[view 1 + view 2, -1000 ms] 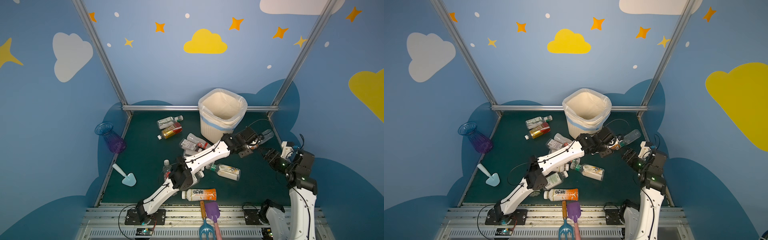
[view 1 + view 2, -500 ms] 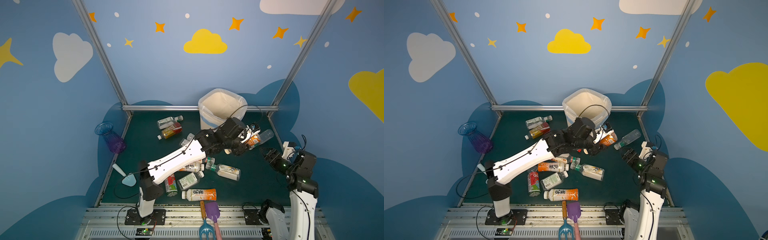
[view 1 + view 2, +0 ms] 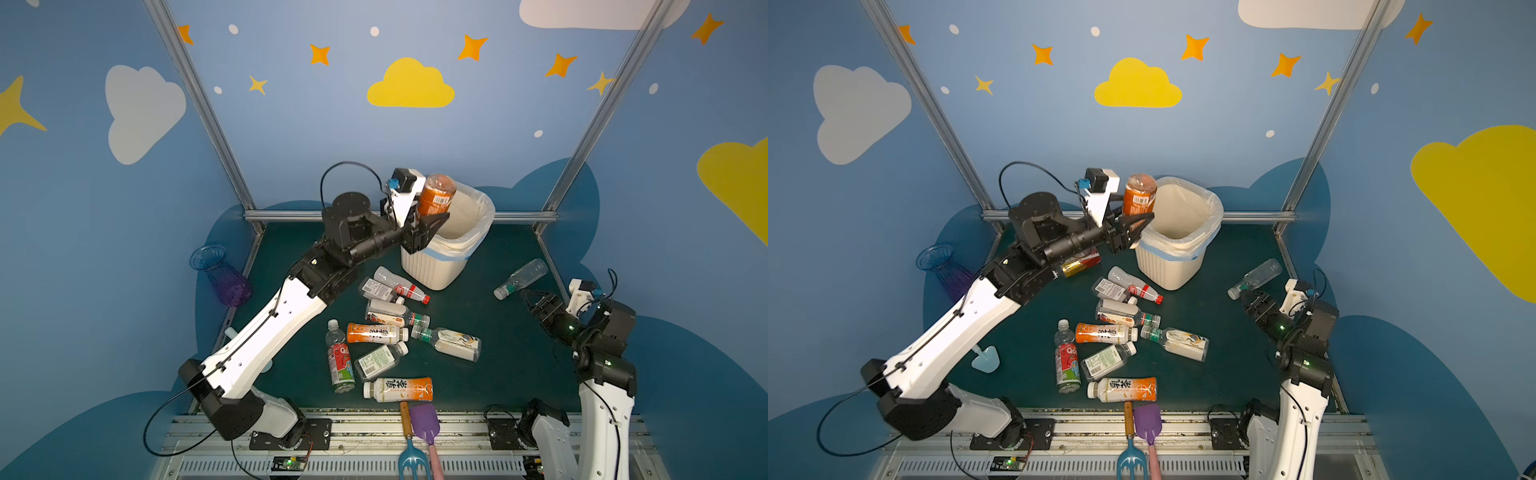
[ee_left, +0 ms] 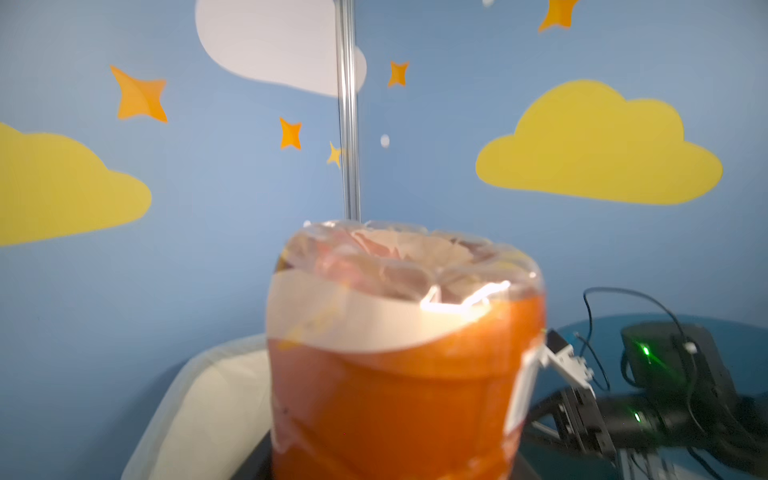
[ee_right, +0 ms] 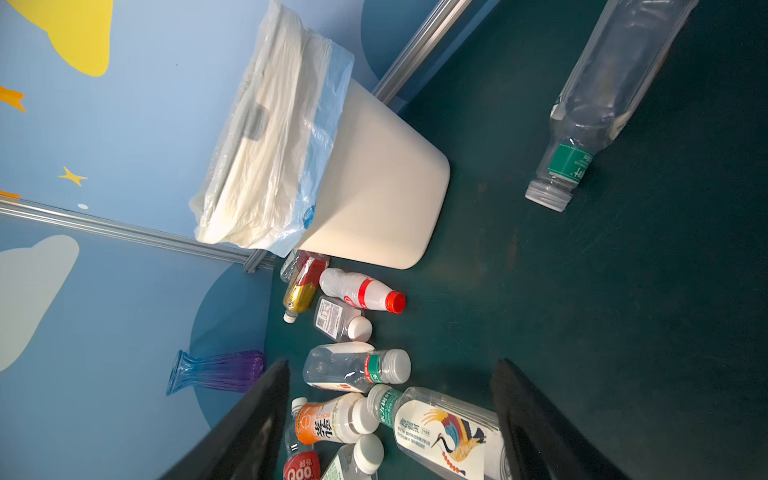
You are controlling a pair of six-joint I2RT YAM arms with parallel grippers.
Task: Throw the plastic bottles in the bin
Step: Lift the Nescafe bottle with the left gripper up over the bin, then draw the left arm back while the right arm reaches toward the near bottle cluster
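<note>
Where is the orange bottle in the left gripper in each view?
In a top view: orange bottle mid-frame, at the left rim of the bin.
In a top view: orange bottle mid-frame, by the bin.
Left wrist: orange bottle fills lower centre.
Right wrist: not in it.
Shared landmark: the bin.

Robot test booth: cloud-painted walls (image 3: 291,124)

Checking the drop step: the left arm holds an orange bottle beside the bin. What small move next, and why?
Probably shift the left pincer slightly further over the bin before opening: in both top views the orange bottle hangs at the rim, not clearly above the opening.
</note>
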